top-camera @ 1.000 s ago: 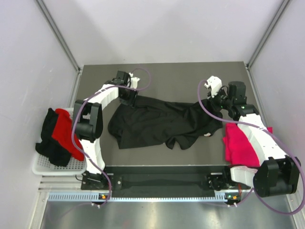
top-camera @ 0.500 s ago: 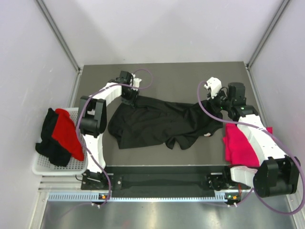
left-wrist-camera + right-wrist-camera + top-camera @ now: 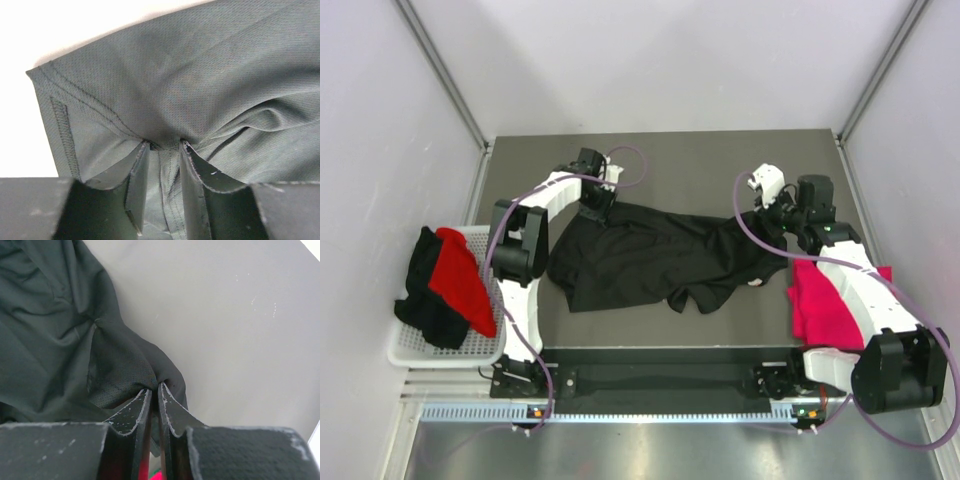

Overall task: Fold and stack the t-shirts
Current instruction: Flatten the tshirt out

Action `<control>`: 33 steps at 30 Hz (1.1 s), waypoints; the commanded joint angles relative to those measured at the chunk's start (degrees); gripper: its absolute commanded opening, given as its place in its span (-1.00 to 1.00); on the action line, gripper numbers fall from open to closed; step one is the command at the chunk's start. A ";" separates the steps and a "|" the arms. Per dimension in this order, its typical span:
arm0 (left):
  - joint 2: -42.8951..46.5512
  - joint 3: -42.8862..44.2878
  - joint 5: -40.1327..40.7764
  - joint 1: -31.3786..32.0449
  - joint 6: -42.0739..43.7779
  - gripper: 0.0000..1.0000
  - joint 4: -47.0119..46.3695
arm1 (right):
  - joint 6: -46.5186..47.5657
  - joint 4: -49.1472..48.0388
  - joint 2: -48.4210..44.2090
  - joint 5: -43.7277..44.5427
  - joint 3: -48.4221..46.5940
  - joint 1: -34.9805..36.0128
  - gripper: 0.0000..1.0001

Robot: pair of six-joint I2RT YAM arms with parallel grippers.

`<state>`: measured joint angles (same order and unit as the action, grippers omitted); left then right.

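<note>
Nearest, just outside the left edge of the surface [image 3: 710, 160] by its near left corner, a white wire basket [image 3: 408, 350] is seen. A red t-shirt [image 3: 462, 285] and a black garment [image 3: 420, 295] are heaped in it and hang over its rim.

At the right edge, toward the near right corner, a pink t-shirt [image 3: 818, 300] is laid in a bunched pile, partly covered by the right arm.

The middle of the surface is taken up by a black t-shirt [image 3: 640, 255], spread out but creased, its near hem uneven. A small white tag [image 3: 757, 283] is seen at its right side, close to the pink t-shirt.

Farther back, the far left part of the black t-shirt lies under the left hand [image 3: 597, 207], whose fingers are still part open. In the left wrist view a ridge of the cloth lies, not yet pinched, between the two fingers [image 3: 137, 182], which are drawn narrow around it, and a stitched hem corner [image 3: 50, 92] is seen up and to the left of the fingers, against the pale surface.

The far right part of the same shirt is gripped by the right hand [image 3: 758, 210]. In the right wrist view its fingers [image 3: 172, 412] are pressed almost together on a thin fold of black cloth, and a sliver of pink is glimpsed beneath them. Between the two hands the far edge of the shirt runs nearly straight across the surface.
</note>
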<state>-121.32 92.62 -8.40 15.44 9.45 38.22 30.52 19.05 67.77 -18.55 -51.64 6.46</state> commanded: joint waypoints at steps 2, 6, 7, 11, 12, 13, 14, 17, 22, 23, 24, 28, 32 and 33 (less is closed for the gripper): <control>2.04 -0.15 2.95 0.20 0.92 -0.25 -0.68 | 0.68 -2.61 -1.59 0.09 0.31 -0.66 -0.83; 0.21 2.03 3.48 0.29 1.00 -0.22 -0.78 | 0.15 -2.88 -1.06 -0.35 0.05 -0.66 -0.83; -0.84 5.08 3.40 0.20 1.01 -0.21 0.70 | -0.20 -2.96 -1.06 -0.35 0.05 -0.66 -0.83; -7.77 14.76 4.79 0.47 0.66 -0.21 3.87 | -0.55 -3.23 -1.15 -0.18 0.13 -0.57 -0.83; -8.75 17.05 5.32 0.64 0.57 -0.21 4.93 | -0.64 -3.23 -1.49 -0.09 0.22 -0.66 -0.83; -9.54 20.55 5.85 1.25 0.74 -0.21 5.72 | -0.73 -3.14 -1.41 -0.09 0.22 -0.66 -0.83; -10.07 21.54 7.16 1.52 1.00 -0.22 6.25 | -0.82 -3.23 -1.58 0.00 0.31 -0.66 -0.83; -8.25 20.59 7.88 2.84 1.36 -0.22 5.99 | -0.90 -3.05 -1.76 0.18 0.22 -0.74 -0.83; 1.59 6.20 13.75 3.98 0.83 -0.19 0.56 | -0.90 -3.23 -2.11 -0.09 0.57 -0.92 -0.83; 5.79 3.82 14.64 4.07 1.18 -0.17 -0.94 | -0.99 -3.40 -1.94 -0.17 0.75 -0.92 -0.83; 7.74 1.88 15.86 4.16 1.09 -0.14 -2.95 | -1.08 -3.58 -1.94 -0.26 0.84 -0.92 -0.83; 13.73 -4.80 15.62 4.07 1.27 -0.08 -5.16 | -1.26 -3.67 -1.41 -0.88 1.19 -1.01 -0.83; 13.83 -4.99 14.29 4.16 0.66 -0.07 -5.08 | -1.34 -3.67 -1.32 -1.14 1.36 -1.10 -0.83; 13.48 -4.38 14.29 4.16 0.65 -0.07 -5.08 | -1.34 -3.58 -1.41 -1.14 1.36 -1.10 -0.82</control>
<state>-108.12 87.85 5.58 19.62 10.55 36.36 29.80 18.22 67.51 -18.41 -50.22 6.04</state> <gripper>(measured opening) 0.461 0.086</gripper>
